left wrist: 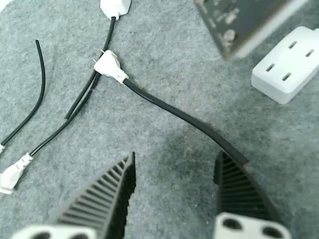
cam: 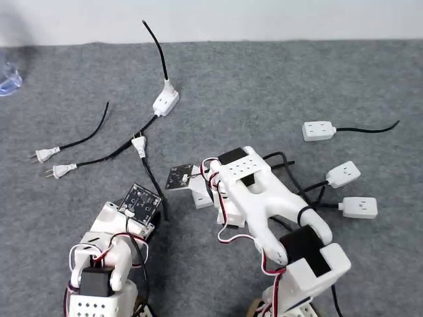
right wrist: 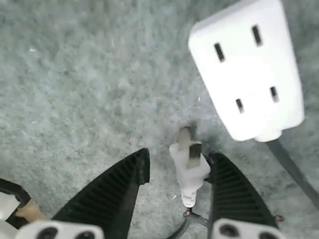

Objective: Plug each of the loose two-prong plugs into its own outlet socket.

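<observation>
My right gripper (right wrist: pixel 179 155) is open low over the grey carpet. A white two-prong plug (right wrist: pixel 190 172) lies between its fingers, against one finger (right wrist: pixel 227 191), prongs towards a white outlet socket (right wrist: pixel 247 69) just ahead. That socket (cam: pixel 201 197) sits under the right arm's tip. My left gripper (left wrist: pixel 175 158) is open too, beside a black cable (left wrist: pixel 184 118) that leads to another loose plug (left wrist: pixel 110 65) (cam: pixel 139 144). Two more loose plugs (cam: pixel 43 155) (cam: pixel 60 171) lie at the far left. A socket (cam: pixel 165 102) at the back has a plug in it.
Three white sockets (cam: pixel 317 130) (cam: pixel 344 174) (cam: pixel 359 207) with black cables lie right of the right arm (cam: pixel 264 198). The left arm (cam: pixel 112 257) is at the front left. Black cables cross the carpet between the plugs. A clear object (cam: pixel 8 79) sits at the far left edge.
</observation>
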You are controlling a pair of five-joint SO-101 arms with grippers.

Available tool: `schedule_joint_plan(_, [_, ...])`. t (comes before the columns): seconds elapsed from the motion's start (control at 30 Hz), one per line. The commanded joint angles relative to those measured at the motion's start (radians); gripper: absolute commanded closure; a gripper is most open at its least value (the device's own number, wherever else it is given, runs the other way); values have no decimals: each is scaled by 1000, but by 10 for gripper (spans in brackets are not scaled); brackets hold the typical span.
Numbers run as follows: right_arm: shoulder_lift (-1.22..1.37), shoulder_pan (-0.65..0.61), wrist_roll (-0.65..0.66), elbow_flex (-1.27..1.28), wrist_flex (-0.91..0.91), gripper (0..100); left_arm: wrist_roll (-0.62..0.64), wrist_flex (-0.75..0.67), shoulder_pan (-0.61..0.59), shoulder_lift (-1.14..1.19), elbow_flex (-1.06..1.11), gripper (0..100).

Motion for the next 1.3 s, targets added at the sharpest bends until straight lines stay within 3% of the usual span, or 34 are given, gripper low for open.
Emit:
schedule_joint_plan(0.0, [-1, 7, -11, -49, -18, 828, 8, -3, 6, -8, -5, 764])
schedule_joint_plan(0.13, [-1, 35, -14, -48, -35, 921, 8, -3, 6, -8, -5, 764])
schedule_joint_plan(0.4, [-8, 88, 9, -52, -41, 935, 8, -3, 6, -8, -5, 764])
schedule_joint_plan(0.53, [-19, 90, 38, -74, -41, 991, 8, -3, 6, -8, -5, 764])
schedule_joint_plan(0.93, [-453, 145, -110, -94, -24, 991, 8, -3, 6, -8, -5, 764])
schedule_joint_plan(1.27, [-489, 104, -8, -284, 395, 991, 8, -3, 6, -8, -5, 764])
